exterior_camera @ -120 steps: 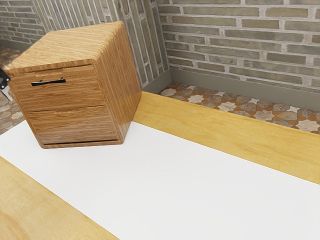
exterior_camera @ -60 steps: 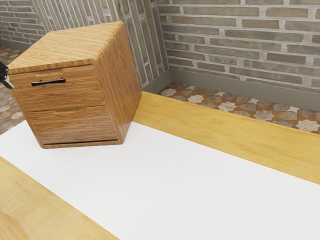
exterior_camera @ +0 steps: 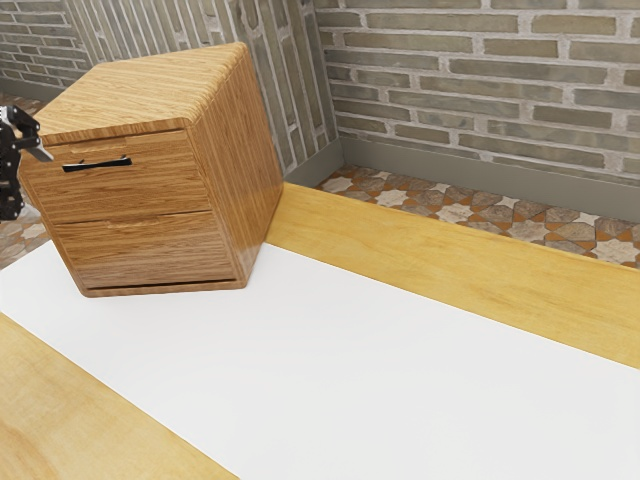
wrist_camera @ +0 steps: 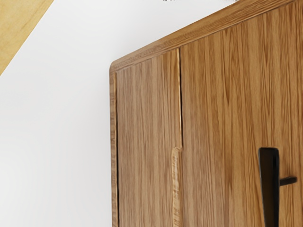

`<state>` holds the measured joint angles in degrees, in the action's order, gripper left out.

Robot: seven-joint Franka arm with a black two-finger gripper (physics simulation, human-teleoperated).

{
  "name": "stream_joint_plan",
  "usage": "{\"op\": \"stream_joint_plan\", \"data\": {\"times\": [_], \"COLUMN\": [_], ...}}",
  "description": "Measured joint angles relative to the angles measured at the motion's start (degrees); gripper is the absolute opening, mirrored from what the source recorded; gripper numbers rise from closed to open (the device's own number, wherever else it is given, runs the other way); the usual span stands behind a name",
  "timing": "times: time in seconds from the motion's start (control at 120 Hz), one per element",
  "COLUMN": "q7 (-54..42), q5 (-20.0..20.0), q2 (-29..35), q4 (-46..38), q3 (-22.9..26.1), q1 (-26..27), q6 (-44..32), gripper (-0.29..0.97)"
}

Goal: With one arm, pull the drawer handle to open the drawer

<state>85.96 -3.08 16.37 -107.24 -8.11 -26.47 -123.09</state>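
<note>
Seemingly flush, the wood-grain drawer (exterior_camera: 140,188) bears a black handle (exterior_camera: 97,164); the tool's (exterior_camera: 30,145) state I cannot tell.

Simulated room: brick walls (exterior_camera: 480,70), tiled floor (exterior_camera: 470,207)

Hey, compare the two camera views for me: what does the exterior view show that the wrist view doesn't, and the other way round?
Exterior view: the claw at that view's left edge, level with the top drawer, plus the cabinet's top and side, the brick wall and the patterned floor.
Wrist view: a close look at the seam between the two drawer fronts and the black handle's mounting post.
Both: cabinet front, handle, white tabletop and its wooden border.
</note>
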Motion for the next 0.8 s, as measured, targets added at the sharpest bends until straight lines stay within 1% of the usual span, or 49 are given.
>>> {"op": "stream_joint_plan", "data": {"times": [0.133,0.517,0.692,0.8], "q7": [1.22,3.27,3.77,4.02], "q5": [-0.11,-0.03,0.11,0.31], "q2": [-2.97,-5.24,-8.25,-8.88], "q4": [2.05,3.89,5.37,5.19], "q3": [-0.09,-0.02,0.02,0.07], "q1": [-0.29,-0.16,0.15,0.38], "q6": [-2.12,-5.68,-7.13,-8.31], "gripper": [0.65,0.65,0.65,0.65]}}
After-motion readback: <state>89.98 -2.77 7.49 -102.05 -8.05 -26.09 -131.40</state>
